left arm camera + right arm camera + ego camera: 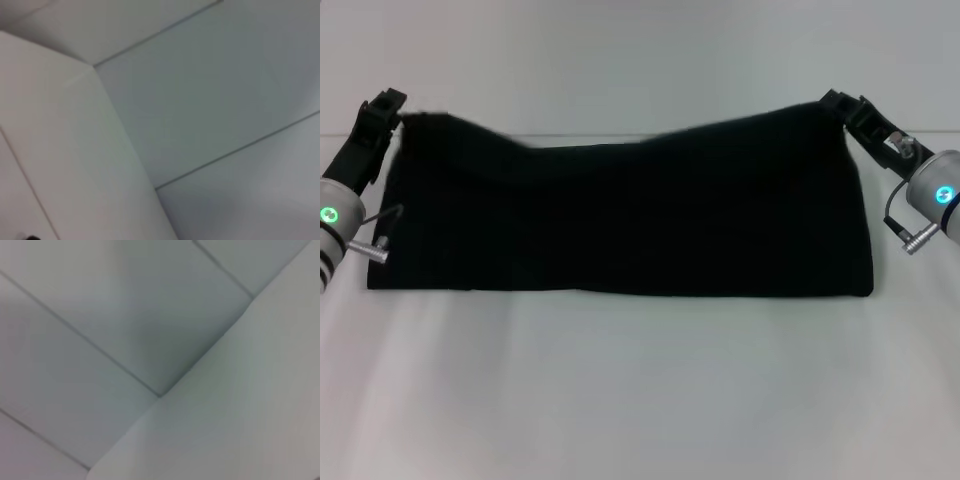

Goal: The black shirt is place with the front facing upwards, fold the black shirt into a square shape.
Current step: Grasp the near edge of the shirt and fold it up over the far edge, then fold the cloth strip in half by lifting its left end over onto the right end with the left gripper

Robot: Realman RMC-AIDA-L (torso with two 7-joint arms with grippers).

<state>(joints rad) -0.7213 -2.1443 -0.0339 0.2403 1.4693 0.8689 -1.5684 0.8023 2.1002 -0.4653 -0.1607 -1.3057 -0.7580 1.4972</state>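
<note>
The left pincer [388, 112] sits at the far left corner of the black shirt [620, 220], and the right pincer [842, 108] sits at the shirt's far right corner. Each seems closed on its corner of cloth, since both corners stand higher than the sagging middle of the far edge, though the dark fingers blend into the dark fabric and the actual pinch is hard to make out. That shape suggests why the arms are set this way: with one corner in each pincer, the far edge can be lifted and carried as one span, so a fold comes down straight rather than skewed.

Between the two pincers the shirt stretches as a long, wide band across the white counter [640, 400]. Its near edge lies flat and fairly straight on the counter, while its far edge dips in the middle and rises toward each held corner. It looks already doubled over lengthwise, a judgement from its low, broad outline. The fabric is plain black and soft; no lettering or neck label shows on the side facing up. Both wrist views show only pale panels and seams, with no shirt in them.
</note>
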